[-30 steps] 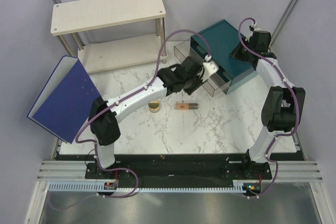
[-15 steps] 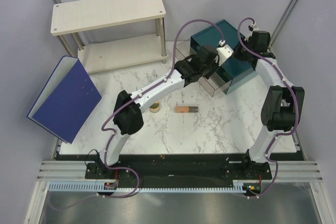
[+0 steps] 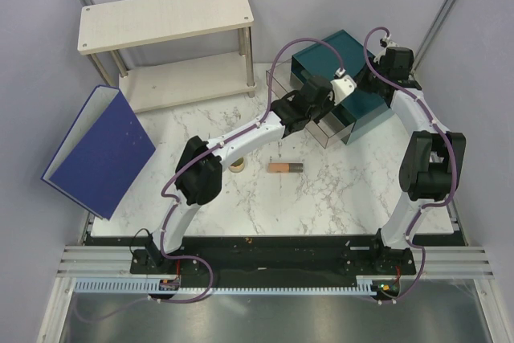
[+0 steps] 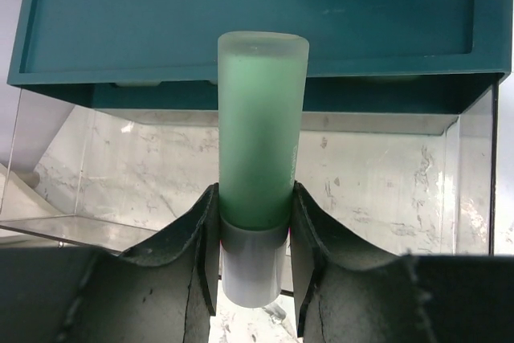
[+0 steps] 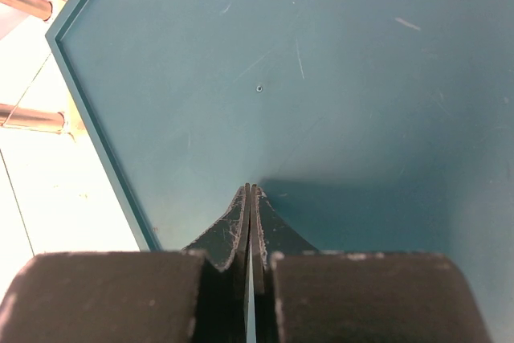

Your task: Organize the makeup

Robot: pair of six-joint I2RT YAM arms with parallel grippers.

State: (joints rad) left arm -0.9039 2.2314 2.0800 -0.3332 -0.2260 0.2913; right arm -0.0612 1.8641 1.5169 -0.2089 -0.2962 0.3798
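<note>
Tube (image 3: 286, 167) just right of round tin (image 3: 238, 166), drawer box (image 3: 325, 52) behind, shelf (image 3: 165, 18) back left, binder (image 3: 100, 150) left

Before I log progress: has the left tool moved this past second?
Yes: the left tool, gripping the mint-green tube, went right and away, toward the teal drawer box.

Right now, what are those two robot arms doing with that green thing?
The left gripper is pinching a mint-green plastic tube, pointing it at a clear pulled-out drawer of the teal drawer box. The right gripper is shut on nothing, over the box's flat top. A copper-and-black tube and a small gold-rimmed round tin lie on the white marble table, not yet put away.
</note>
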